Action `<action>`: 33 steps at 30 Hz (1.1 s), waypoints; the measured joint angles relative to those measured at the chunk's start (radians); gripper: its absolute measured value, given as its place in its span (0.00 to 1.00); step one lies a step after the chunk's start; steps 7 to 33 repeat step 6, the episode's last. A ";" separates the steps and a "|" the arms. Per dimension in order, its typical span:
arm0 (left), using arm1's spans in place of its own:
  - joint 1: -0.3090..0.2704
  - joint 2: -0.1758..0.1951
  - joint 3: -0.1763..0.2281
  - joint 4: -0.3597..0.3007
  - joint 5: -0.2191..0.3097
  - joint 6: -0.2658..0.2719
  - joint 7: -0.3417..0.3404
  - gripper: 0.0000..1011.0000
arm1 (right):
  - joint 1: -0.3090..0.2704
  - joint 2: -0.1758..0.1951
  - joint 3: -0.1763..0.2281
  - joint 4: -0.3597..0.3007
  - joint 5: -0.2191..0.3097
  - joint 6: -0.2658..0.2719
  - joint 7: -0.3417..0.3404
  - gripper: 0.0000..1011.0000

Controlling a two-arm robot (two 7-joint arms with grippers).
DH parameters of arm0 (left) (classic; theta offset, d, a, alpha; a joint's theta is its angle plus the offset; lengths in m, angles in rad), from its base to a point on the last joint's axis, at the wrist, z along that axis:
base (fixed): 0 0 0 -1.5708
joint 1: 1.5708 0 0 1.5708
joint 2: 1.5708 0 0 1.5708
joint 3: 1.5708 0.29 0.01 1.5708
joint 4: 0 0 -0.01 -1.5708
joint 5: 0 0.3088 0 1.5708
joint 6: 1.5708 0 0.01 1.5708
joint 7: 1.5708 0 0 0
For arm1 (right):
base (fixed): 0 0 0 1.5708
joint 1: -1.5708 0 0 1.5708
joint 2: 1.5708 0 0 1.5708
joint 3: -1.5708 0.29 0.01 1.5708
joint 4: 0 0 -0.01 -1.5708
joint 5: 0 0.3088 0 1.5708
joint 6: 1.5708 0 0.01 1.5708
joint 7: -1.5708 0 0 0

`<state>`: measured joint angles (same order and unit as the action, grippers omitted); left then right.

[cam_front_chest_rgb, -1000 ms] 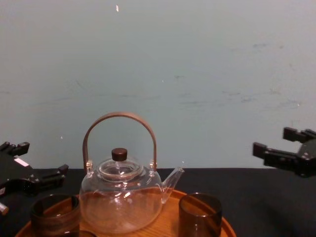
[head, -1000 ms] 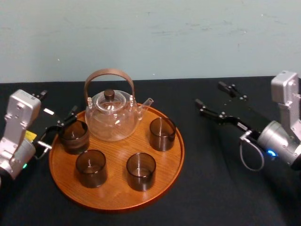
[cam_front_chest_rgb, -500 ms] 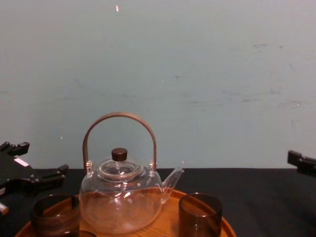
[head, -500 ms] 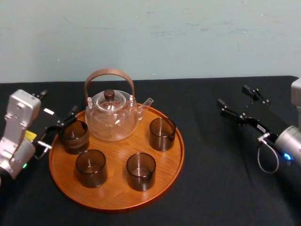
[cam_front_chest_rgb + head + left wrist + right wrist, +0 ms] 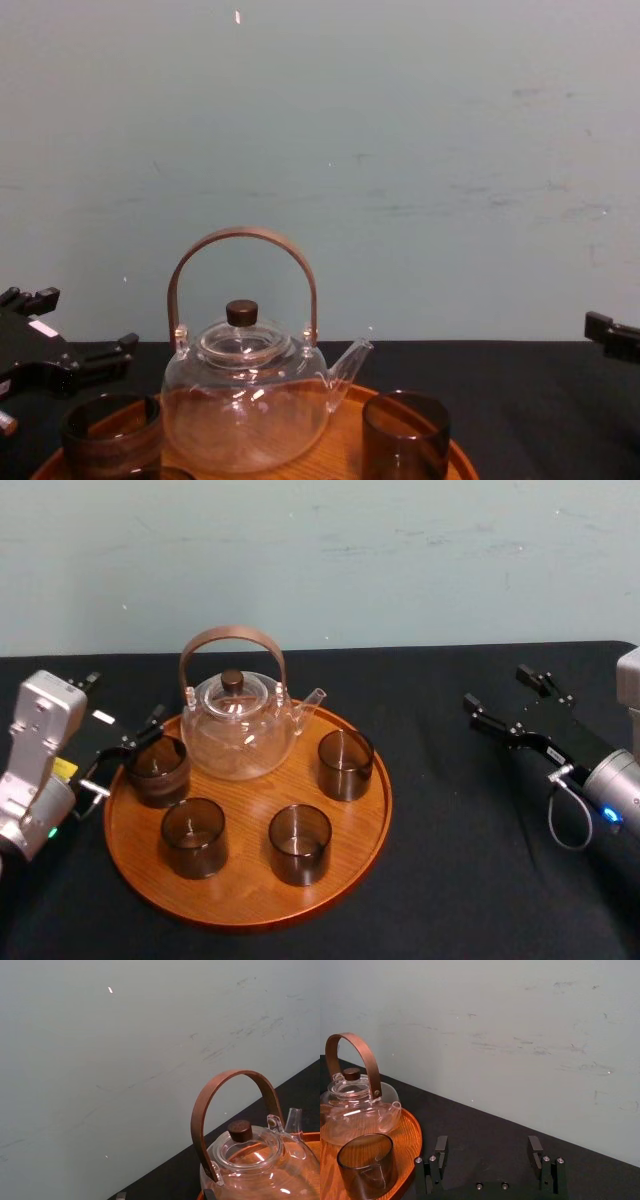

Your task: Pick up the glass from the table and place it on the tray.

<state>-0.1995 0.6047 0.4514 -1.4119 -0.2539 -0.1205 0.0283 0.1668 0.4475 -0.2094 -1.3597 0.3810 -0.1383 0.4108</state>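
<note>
Several dark brown glasses stand on the round wooden tray (image 5: 365,820): one at the back left (image 5: 156,768), one at the front left (image 5: 194,835), one at the front (image 5: 300,842) and one on the right (image 5: 345,763). My left gripper (image 5: 122,705) is open at the tray's left rim, just left of and behind the back-left glass (image 5: 110,432); whether a finger touches it I cannot tell. My right gripper (image 5: 503,692) hangs open over the black table (image 5: 450,870), well to the right of the tray. In the right wrist view its fingers (image 5: 440,1146) are spread, with nothing between them.
A clear glass teapot (image 5: 238,725) with an arched brown handle stands at the back of the tray, close to the back-left and right glasses. The right glass (image 5: 367,1170) and teapot (image 5: 355,1102) lie off to the side of the right gripper. A pale wall closes the back.
My right gripper has drawn back to the right, away from the tray, mostly in the first half second. The left gripper and all the glasses have stayed where they were.
</note>
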 joint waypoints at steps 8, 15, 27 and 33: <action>0.000 0.000 0.000 0.000 0.000 0.000 0.000 0.99 | 0.001 0.000 -0.001 -0.001 0.001 -0.001 0.003 0.99; 0.000 0.000 0.000 0.000 0.000 0.000 0.000 0.99 | 0.001 0.000 -0.001 -0.001 0.001 -0.001 0.003 0.99; 0.000 0.000 0.000 0.000 0.000 0.000 0.000 0.99 | 0.001 0.000 -0.001 -0.001 0.001 -0.001 0.003 0.99; 0.000 0.000 0.000 0.000 0.000 0.000 0.000 0.99 | 0.001 0.000 -0.001 -0.001 0.001 -0.001 0.003 0.99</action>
